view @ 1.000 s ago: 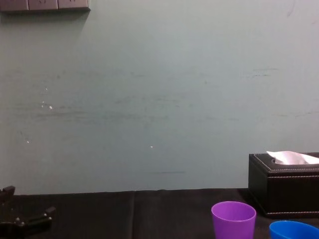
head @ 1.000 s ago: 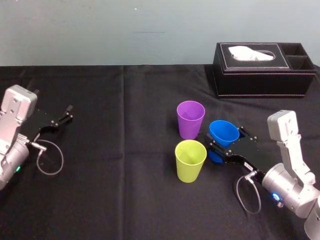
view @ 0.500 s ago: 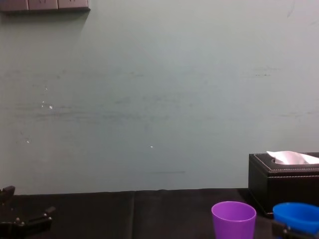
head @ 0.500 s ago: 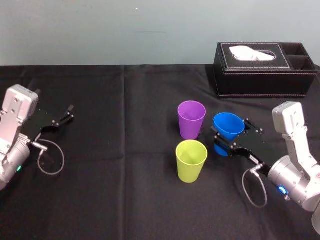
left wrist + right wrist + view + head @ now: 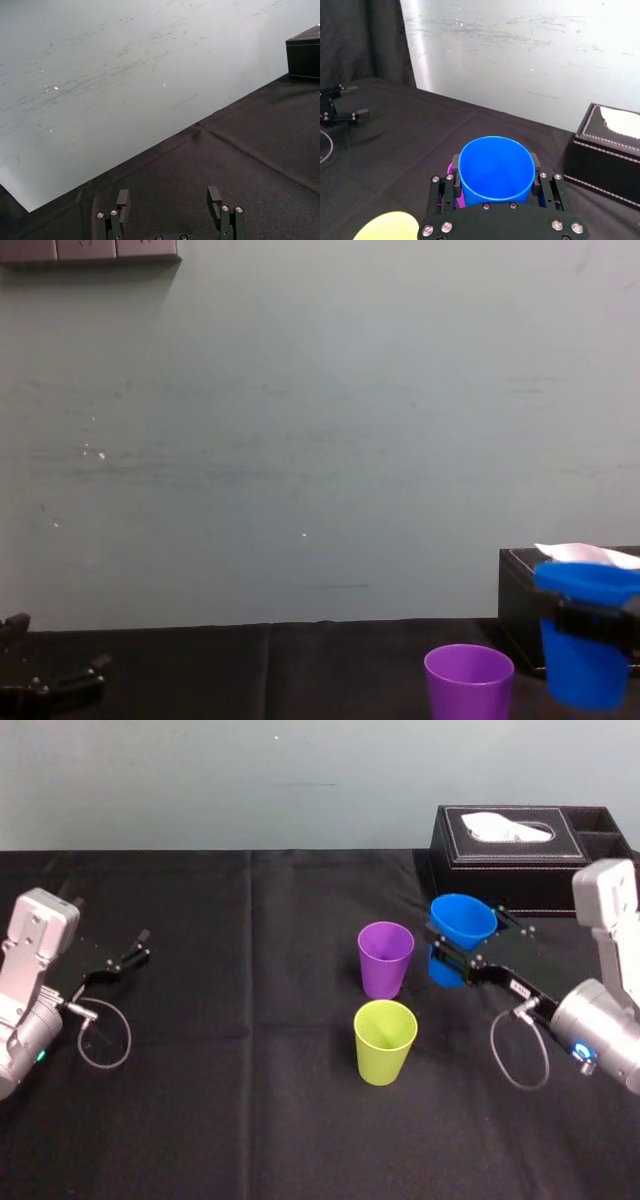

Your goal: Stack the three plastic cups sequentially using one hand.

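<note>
**Blue cup in the right gripper, two cups standing on the cloth**

Broadly, the black-clothed table (image 5: 250, 1120) runs across the whole work area, with a pale wall (image 5: 320, 440) behind it. At the far right of the table sits the black tissue box (image 5: 520, 885), a white tissue (image 5: 503, 825) poking from its top.

We note the right arm (image 5: 600, 1020) reaching in from the right. The right gripper (image 5: 468, 945) is clamped on the blue cup (image 5: 463, 918), one finger on each side of the cup wall just below the rim. The cup is held roughly upright, mouth up, in front of the tissue box and just to the right of the purple cup (image 5: 385, 960). From the chest view its rim rides well above the purple cup's rim and its base hangs free, so it looks lifted off the cloth.

The left arm (image 5: 30, 980) rests at the left edge of the table, well apart from the cups. The left gripper (image 5: 168, 200) has its fingers spread, with nothing between them.

The purple cup stands upright near the middle of the table. The yellow-green cup (image 5: 385, 1042) stands upright just in front of it, closer to us. The two are near each other but not touching, and both are empty.

A thin cable loop (image 5: 105, 1040) hangs at the left wrist, and another (image 5: 520, 1055) at the right wrist.
</note>
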### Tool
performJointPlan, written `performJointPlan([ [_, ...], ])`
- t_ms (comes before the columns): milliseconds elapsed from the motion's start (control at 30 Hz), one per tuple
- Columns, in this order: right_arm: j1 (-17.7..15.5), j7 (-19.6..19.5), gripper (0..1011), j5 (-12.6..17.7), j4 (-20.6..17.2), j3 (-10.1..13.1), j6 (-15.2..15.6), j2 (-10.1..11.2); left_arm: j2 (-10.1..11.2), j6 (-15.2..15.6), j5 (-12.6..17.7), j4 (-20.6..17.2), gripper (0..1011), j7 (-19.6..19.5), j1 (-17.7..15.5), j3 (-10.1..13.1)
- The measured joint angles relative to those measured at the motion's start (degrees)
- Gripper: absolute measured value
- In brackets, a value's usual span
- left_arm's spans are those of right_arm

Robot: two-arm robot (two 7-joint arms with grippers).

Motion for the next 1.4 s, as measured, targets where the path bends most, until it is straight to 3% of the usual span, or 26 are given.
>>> performJointPlan([
  [200, 3.4, 0.4, 734, 0.9, 0.3, -1.5, 3.0, 0.1, 0.0, 0.0, 0.0, 0.0, 1011, 0.0, 0.0, 0.0],
  [500, 9.0, 1.0, 735, 0.9, 3.2, -4.7, 4.4, -0.5, 0.0, 0.0, 0.0, 0.0, 1011, 0.0, 0.0, 0.0],
  [1033, 15.6, 2.8, 734, -0.4, 10.4, -9.3, 3.2, -2.5, 0.0, 0.0, 0.0, 0.0, 1011, 0.0, 0.0, 0.0],
  [1400, 17.1, 3.8, 734, -0.6, 14.3, -10.8, 1.4, -3.9, 0.0, 0.0, 0.0, 0.0, 1011, 0.0, 0.0, 0.0],
])
